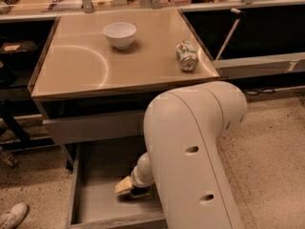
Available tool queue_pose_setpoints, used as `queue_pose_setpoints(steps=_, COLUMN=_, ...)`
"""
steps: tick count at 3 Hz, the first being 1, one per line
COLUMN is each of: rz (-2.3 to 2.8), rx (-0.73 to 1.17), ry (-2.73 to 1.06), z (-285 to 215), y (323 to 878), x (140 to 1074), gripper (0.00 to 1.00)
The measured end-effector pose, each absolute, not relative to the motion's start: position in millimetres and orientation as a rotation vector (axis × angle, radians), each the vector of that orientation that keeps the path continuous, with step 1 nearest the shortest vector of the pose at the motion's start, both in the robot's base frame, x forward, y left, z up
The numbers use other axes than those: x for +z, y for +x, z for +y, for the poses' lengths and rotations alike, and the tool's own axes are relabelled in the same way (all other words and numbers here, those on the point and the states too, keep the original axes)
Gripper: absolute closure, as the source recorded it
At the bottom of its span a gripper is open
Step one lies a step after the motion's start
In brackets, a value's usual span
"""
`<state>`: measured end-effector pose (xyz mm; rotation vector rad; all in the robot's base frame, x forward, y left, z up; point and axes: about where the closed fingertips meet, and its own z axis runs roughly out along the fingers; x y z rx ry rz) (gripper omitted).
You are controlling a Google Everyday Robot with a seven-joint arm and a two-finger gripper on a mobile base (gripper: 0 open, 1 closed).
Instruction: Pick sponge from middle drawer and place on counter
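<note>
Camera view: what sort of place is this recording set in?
Probably a lab or office test kitchen: a tan counter with a white bowl and tipped can, the middle drawer pulled open beneath, speckled floor. The gripper is down in that drawer by the sponge.

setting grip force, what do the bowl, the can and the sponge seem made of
Bowl: smooth white with soft sheen, glazed ceramic or plastic. Can: printed thin metal, likely aluminium, glinting end. Sponge: matte dark green foam with a pale edge, under the gripper down in the middle drawer.
</note>
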<state>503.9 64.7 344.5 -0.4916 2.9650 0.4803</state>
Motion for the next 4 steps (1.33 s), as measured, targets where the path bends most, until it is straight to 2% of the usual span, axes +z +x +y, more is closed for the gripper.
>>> queue_pose_setpoints(steps=1, rz=2.965, rx=0.480, ry=-0.492, z=64.7, y=503.9, x=344.5, gripper=0.19)
queue_pose_setpoints(steps=4, rz=2.965, rx=0.480, ry=-0.492, z=64.7, y=503.8, x=344.6, gripper=0.88)
